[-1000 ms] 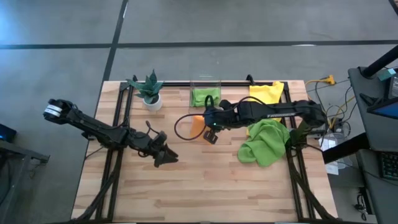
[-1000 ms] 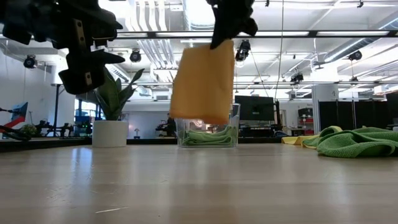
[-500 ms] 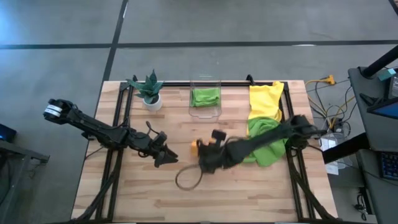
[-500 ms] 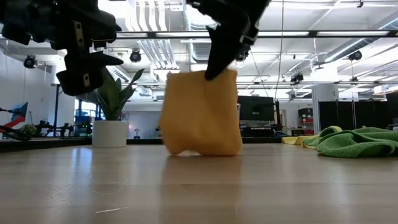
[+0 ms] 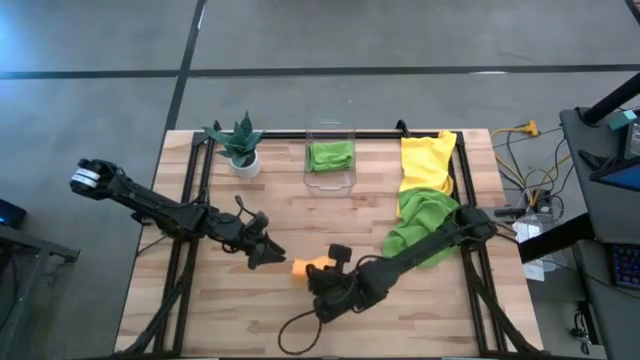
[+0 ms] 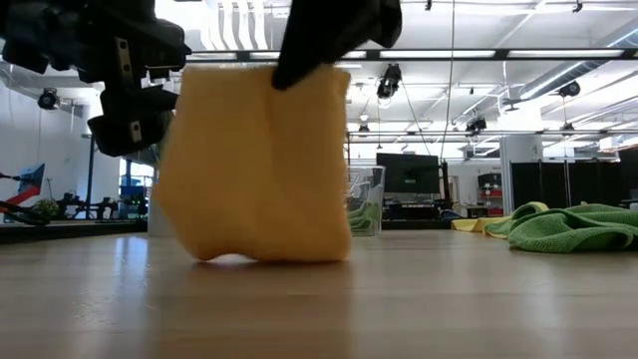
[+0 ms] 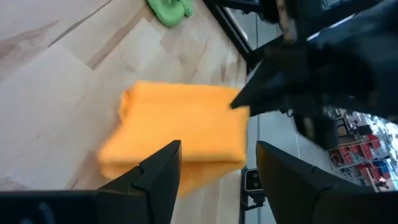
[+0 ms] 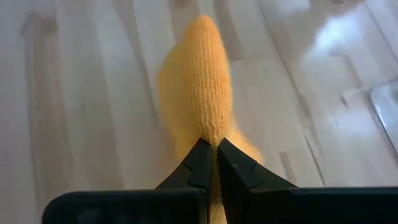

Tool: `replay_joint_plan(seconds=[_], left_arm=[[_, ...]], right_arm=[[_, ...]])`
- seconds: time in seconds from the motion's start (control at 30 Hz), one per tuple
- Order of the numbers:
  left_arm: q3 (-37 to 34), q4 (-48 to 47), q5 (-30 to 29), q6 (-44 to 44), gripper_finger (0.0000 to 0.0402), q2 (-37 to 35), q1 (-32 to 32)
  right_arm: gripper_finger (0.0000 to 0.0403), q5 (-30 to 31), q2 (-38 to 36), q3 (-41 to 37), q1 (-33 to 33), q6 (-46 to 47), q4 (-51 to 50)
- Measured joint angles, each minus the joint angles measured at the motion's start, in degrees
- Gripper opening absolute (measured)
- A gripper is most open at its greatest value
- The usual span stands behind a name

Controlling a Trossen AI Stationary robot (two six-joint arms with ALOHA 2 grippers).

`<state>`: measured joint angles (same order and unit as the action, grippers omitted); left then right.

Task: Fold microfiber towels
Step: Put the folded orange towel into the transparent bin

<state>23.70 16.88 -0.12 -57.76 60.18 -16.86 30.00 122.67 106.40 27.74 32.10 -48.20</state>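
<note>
Both jaws of the right gripper [image 8: 211, 146] are pinched tight on the top edge of the orange towel [image 6: 254, 165]. That folded towel is hung from the grip, and its bottom edge is touching the wooden table [image 5: 400, 320] near the middle. Jaws of the left gripper [image 7: 214, 165] are held apart, with nothing between them. It is seen just beside the orange towel, above the table, not touching it. One lime green towel [image 5: 425, 225] is left in a loose heap at the right side of the table, and the yellow towel [image 5: 428, 160] is spread out just behind it. Another lime green towel [image 5: 330, 155] is lying folded inside the clear bin [image 5: 330, 181] at the back. A small potted plant [image 5: 241, 146] is set beside the bin.
</note>
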Motion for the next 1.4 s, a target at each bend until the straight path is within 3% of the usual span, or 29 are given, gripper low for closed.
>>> replay_joint_plan(seconds=[0.23, 0.33, 0.53, 0.73, 0.9, 1.17, 1.4], left_arm=[[-0.39, -0.20, 1.86, 0.14, 0.0191, -2.43, -0.02], [-0.37, -0.35, 2.03, 0.98, 0.0191, -4.81, 0.00], [-0.37, -4.06, 1.83, 1.21, 0.0191, -10.22, 0.00], [-0.37, -9.09, -3.00, 2.82, 0.0191, -13.69, 0.01], [-0.37, -10.49, -7.67, 2.80, 0.0191, -14.37, 0.48], [-0.37, -10.40, -9.66, 2.61, 0.0191, -13.79, 1.90], [-0.37, -10.56, -10.95, 2.46, 0.0191, -12.92, 3.36]], right_arm=[[0.0009, -2.16, -4.79, 3.84, -7.63, 7.86, -5.94], [0.0009, -9.41, -8.19, 2.00, -12.62, 7.99, -4.12], [0.0009, -11.67, -16.98, -3.55, -21.81, 4.12, 1.80], [0.0009, -22.29, -21.77, -7.90, -33.48, 3.58, 11.34], [0.0009, -31.36, -20.90, -10.82, -41.16, 6.04, 23.65], [0.0009, -32.96, -15.54, -15.14, -47.04, 13.89, 42.52], [0.0009, -33.78, -8.70, -16.32, -50.62, 18.43, 44.71]])
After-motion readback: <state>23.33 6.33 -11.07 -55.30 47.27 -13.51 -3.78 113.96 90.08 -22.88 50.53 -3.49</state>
